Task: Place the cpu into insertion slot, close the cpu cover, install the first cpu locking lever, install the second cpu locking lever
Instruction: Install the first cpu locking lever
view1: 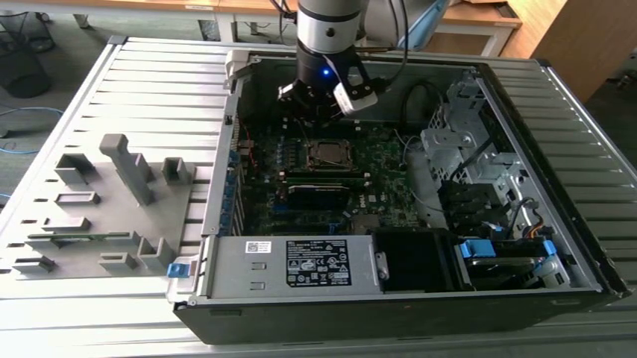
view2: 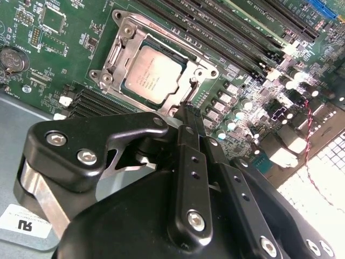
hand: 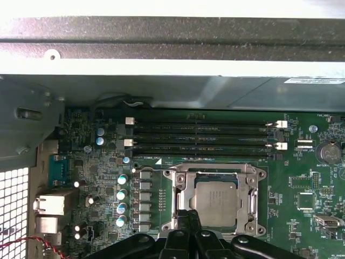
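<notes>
- Nearest in the exterior view, the open computer case (view1: 398,317) is laid flat on a slatted metal table (view1: 139,82); a power supply (view1: 289,265) bearing white printed labels is set along its near edge.
- At the exterior view's left, a grey fixture plate (view1: 100,201) with upright blocks is seen beside the case.
- Deeper in the case, the green motherboard (view1: 383,160) is exposed, with cable bundles and drive bays at the exterior view's right.
- The cpu (view2: 152,74) is seated in its socket, and the cpu cover (view2: 121,51) is lowered flat around it, the silver top showing through the window. How the locking levers stand cannot be told.
- Long memory slots (hand: 205,129) are lined up just beyond the socket, and a coin cell (hand: 329,152) is mounted well to one side.
- The gripper (view2: 187,110) is pointed down just above the socket's edge, its black fingers (hand: 180,229) drawn together at the tips with nothing held between them; part of the cover frame is hidden by them in both wrist views.
- The arm (view1: 329,30) is held upright over the far part of the board.
- Farthest back, wooden desks (view1: 478,15) are seen.
</notes>
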Controlling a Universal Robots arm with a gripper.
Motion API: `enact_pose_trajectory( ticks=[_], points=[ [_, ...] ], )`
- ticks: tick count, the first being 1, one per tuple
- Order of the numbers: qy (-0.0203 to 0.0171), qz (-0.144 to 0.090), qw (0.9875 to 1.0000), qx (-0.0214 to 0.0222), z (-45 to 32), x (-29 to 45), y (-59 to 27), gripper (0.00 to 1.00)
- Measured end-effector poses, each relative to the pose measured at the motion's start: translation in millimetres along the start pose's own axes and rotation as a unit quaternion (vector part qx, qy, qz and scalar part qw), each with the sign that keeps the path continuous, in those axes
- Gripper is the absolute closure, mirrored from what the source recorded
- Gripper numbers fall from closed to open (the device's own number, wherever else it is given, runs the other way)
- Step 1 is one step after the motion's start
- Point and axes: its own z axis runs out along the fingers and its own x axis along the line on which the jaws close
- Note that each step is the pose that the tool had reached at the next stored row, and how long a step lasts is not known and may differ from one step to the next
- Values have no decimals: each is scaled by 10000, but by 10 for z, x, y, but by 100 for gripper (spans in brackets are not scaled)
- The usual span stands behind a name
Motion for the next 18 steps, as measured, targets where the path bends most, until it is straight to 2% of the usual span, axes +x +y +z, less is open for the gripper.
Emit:
enact_pose_trajectory(
  ticks=[12, 18],
  points=[
    [0, -1, 10000, 0, -1, 83, 0, 89],
    [0, -1, 10000, 0, -1, 91, 0, 89]
  ],
)
